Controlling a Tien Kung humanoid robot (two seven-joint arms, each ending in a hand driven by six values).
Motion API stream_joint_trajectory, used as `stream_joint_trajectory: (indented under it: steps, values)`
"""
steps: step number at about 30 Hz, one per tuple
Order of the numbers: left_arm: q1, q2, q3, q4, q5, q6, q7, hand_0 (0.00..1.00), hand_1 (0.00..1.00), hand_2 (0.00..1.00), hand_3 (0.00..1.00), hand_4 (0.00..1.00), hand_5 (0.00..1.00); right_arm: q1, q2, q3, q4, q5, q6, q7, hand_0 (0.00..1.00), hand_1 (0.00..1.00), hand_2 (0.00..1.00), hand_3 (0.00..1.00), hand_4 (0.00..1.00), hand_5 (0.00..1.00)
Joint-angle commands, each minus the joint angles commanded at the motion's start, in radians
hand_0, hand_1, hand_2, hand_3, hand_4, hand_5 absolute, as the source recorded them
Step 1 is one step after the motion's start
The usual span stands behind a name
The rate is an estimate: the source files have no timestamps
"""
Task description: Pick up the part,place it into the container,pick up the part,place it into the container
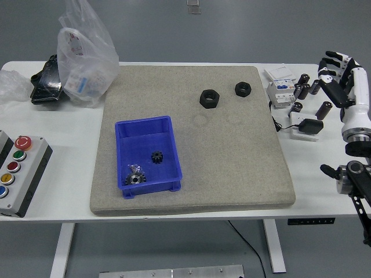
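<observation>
A blue bin (171,147) sits on the grey mat (232,162) at its left. Inside it lie a small black gear (156,156) and a silvery toothed part (134,175). Two black hex nuts rest on the mat's far side, a larger one (209,98) and a smaller one (243,88). My right hand (335,78) is at the right edge of the table, over the white tabletop, fingers relaxed and holding nothing. It is far from the nuts and the bin. My left arm is out of view.
A button box (16,174) stands at the left edge. A plastic bag (86,55) and a black object (46,84) lie at the far left. A breaker (280,87), several black cylinders (306,87) and a black adapter (308,125) crowd the far right.
</observation>
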Motion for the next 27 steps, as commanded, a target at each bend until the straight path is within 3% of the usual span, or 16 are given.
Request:
stream_joint_trajectory:
  steps: [7, 22, 27]
  values:
    - [-0.019, 0.016, 0.015, 0.000, 0.006, -0.005, -0.006, 0.615, 0.589, 0.563, 0.625, 0.711, 0.259, -0.055, 0.033, 0.125, 0.014, 0.018, -0.006, 0.038, 0.479, 0.582, 0.674, 0.682, 0.552, 0.314]
    - [-0.030, 0.021, 0.029, 0.000, 0.019, -0.003, -0.005, 0.615, 0.604, 0.576, 0.627, 0.712, 0.258, -0.043, 0.045, 0.138, 0.021, 0.016, -0.014, 0.050, 0.473, 0.591, 0.668, 0.681, 0.540, 0.288]
    - [-0.043, 0.026, 0.064, 0.000, -0.001, -0.010, -0.013, 0.615, 0.602, 0.574, 0.627, 0.712, 0.260, -0.053, 0.049, 0.164, 0.027, 0.016, -0.015, 0.054, 0.483, 0.587, 0.668, 0.682, 0.544, 0.282]
